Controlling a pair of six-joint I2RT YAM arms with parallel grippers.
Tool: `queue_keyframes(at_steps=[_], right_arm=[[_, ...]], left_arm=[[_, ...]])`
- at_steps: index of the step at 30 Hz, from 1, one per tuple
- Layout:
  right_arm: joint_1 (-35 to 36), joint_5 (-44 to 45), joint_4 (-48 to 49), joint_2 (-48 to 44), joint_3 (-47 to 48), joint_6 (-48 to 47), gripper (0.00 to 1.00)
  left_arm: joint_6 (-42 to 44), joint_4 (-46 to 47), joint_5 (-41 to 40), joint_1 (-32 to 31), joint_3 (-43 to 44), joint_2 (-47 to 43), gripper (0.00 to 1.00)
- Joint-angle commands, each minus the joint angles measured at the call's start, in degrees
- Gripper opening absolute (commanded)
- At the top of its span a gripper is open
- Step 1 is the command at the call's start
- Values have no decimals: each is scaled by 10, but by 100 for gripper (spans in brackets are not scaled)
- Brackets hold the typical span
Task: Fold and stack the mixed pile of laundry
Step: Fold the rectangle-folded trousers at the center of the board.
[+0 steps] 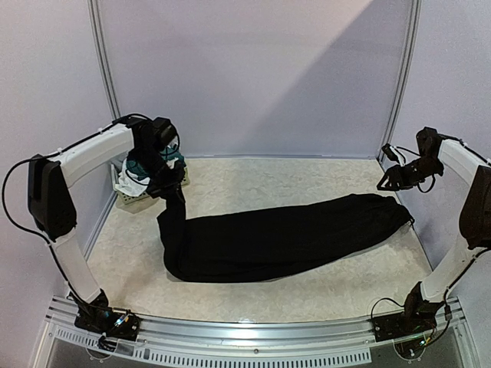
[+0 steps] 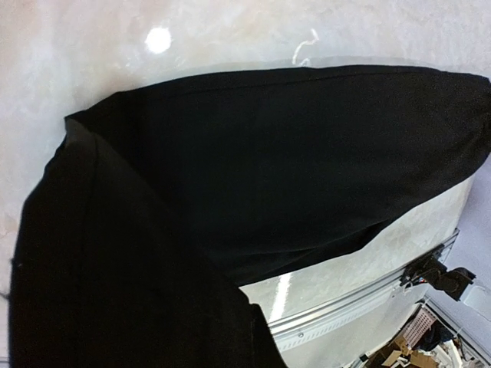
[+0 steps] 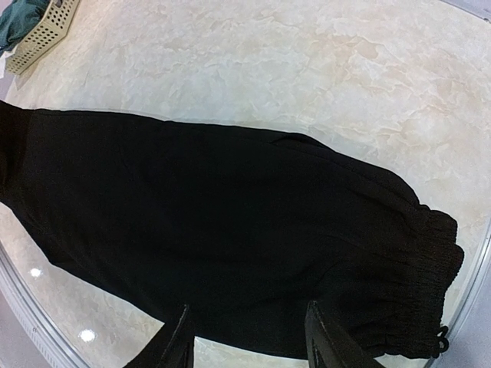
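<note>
Over on the left, the left gripper (image 1: 170, 188) is clamped tight on one end of the black trousers (image 1: 284, 234). It holds that end up off the table (image 1: 307, 180), so the cloth hangs from the jaws in a narrow dark column beside the basket (image 1: 136, 201). In the wrist view the fingers themselves are hidden behind black fabric. The basket sits at the far left corner with the teal shorts (image 1: 143, 162) and the white cloth (image 1: 132, 179) heaped in it, neither yet folded. To my eye the step in hand is the first fold of the trousers, carrying the lifted end across toward the other end. Doing it well would mean lifting only high enough for the cloth to clear itself and travelling along the line of the garment rather than across it. The end should then go down square on the far end so the edges meet. The other end wants pinning, or the whole length may drag. The trousers lie in one long band across the middle of the table, from near left to far right. They look fairly flat, matte and limp, the legs seemingly one on the other, with a gathered elastic waistband (image 3: 439, 253) at the right end. On the right, the right gripper (image 3: 249, 310) hovers above that end, jaws about halfway apart, with nothing between them.
</note>
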Motion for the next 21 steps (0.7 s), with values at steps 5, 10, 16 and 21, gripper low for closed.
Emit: queue_keyframes(at_steps=[5, 10, 16, 21], right_arm=[[4, 9, 11, -15, -13, 5, 50], [3, 8, 12, -16, -14, 6, 49], [4, 5, 15, -12, -14, 8, 49], [4, 8, 18, -11, -16, 8, 49]], left_arm=[[-57, 13, 42, -67, 99, 77, 0], [-72, 22, 56, -95, 126, 105, 0], [-89, 41, 73, -112, 169, 142, 0], [-107, 45, 93, -131, 244, 189, 0]])
